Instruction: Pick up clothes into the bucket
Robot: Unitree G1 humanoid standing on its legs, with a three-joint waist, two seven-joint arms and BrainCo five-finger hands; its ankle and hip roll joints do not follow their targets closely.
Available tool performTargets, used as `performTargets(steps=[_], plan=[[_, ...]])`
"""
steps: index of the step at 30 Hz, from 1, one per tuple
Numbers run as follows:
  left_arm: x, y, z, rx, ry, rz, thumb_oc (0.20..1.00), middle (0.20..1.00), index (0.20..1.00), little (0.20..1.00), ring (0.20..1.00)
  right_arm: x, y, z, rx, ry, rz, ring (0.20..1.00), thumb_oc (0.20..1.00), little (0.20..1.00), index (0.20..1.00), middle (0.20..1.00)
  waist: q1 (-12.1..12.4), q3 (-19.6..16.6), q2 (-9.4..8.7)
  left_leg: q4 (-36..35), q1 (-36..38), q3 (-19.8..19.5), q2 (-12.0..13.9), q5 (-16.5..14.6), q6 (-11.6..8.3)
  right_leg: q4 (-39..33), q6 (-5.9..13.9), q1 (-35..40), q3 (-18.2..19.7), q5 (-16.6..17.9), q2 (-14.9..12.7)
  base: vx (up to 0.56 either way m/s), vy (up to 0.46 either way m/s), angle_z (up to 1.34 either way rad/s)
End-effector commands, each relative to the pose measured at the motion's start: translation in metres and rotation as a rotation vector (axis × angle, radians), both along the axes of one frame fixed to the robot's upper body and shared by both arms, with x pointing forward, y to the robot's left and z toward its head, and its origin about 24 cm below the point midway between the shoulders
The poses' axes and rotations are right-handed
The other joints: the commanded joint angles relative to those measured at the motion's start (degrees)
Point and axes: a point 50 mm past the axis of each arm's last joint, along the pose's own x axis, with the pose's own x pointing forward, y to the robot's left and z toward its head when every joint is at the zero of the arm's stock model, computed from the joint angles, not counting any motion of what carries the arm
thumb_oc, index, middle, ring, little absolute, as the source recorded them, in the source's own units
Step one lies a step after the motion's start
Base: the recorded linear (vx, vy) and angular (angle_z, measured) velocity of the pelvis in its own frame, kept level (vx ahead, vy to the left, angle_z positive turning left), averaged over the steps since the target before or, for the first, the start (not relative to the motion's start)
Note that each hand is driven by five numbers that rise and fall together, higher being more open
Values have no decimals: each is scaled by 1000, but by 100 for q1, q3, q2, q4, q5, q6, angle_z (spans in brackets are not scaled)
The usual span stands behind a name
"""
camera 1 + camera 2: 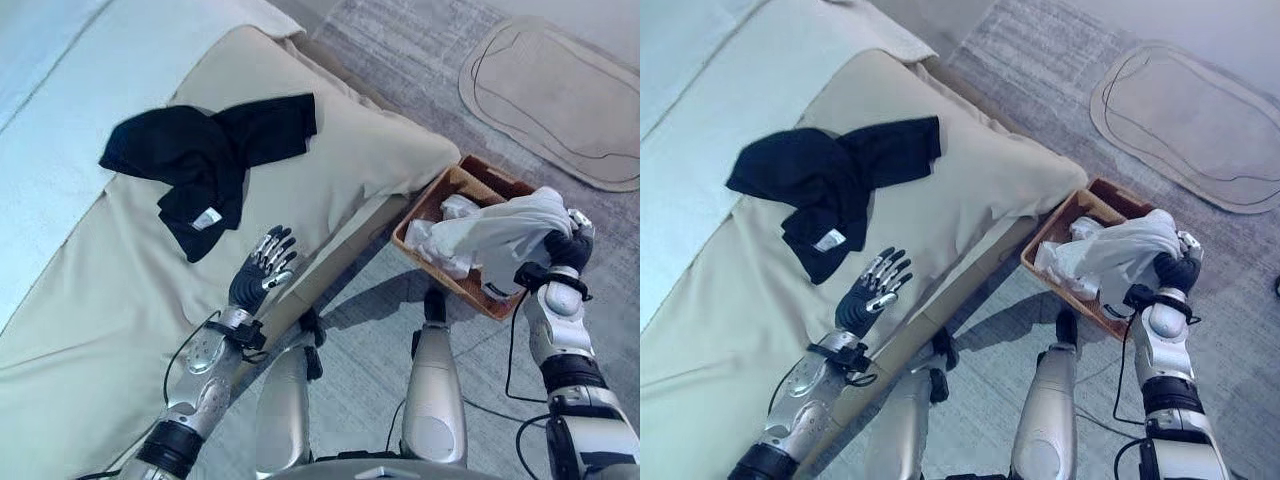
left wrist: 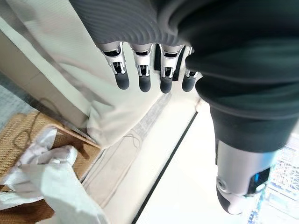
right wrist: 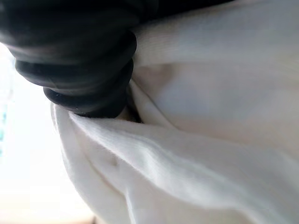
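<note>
White garment (image 1: 510,232) bunched in right hand (image 1: 568,248) above wicker basket (image 1: 428,205) beside the bed's corner, ready for release into it; left hand (image 1: 262,268), fingers straight and empty, near black garment (image 1: 205,160) on bed (image 1: 90,330), next for collection.

The left hand (image 2: 140,70) hangs with its fingers (image 2: 143,82) straight over the beige cushion (image 2: 70,60). At about three o'clock sits the woven basket (image 2: 21,135), with white clothes (image 2: 51,182) heaped in it, beside the cushion's edge.
</note>
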Motion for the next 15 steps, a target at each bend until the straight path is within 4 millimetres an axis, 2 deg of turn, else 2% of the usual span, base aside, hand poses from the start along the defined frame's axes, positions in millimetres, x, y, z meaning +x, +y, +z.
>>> performTargets(steps=[1,2,7,8,12,13,15], plan=[[-10,14,19,-41,-106,67,1000,1000,1000,1000,1000,1,-8,28,-76,-103,-26,200,200,200,200,200,59,-454,-168,1228,-429,-256,72,-883,-11,-241,-281,-332,-281,585,295,-70,-29,-6],[-12,15,24,-34,-128,65,1000,1000,1000,1000,1000,3,-10,36,-99,-111,-34,200,200,200,200,200,72,-384,-154,1474,-726,-257,81,-929,-6,-27,-322,-615,-234,544,323,-42,-20,-5],[-14,15,33,-43,-165,66,1000,1000,1000,1000,1000,7,-14,50,-138,-132,-46,200,200,200,200,200,102,-373,-107,1946,-1406,-299,77,-1058,2,452,-373,-1292,-133,435,366,-59,-7,5],[-15,13,35,-50,-174,57,1000,1000,1000,1000,1000,10,-19,60,-150,-141,-71,200,200,200,200,200,146,-369,-56,2064,-1633,-295,89,-1084,14,559,-382,-1544,-101,434,372,0,0,0],[-17,11,37,-52,-180,45,1000,1000,1000,1000,1000,16,-20,78,-183,-164,-80,200,200,200,200,200,199,-367,27,2172,-1970,-282,82,-1086,38,710,-387,-1933,-33,435,376,-15,16,-8],[-17,10,38,-52,-181,44,1000,1000,1000,1000,1000,17,-20,82,-196,-168,-75,200,200,200,200,200,230,-388,50,2218,-1989,-326,85,-1257,-10,819,-351,-1971,-16,247,391,43,24,-5],[-17,9,41,-54,-191,40,1000,1000,1000,1000,1000,19,-17,88,-232,-175,-60,200,200,200,200,200,254,-366,77,2295,-2171,-335,76,-1240,-8,899,-356,-2153,5,257,392,7,13,-2]])
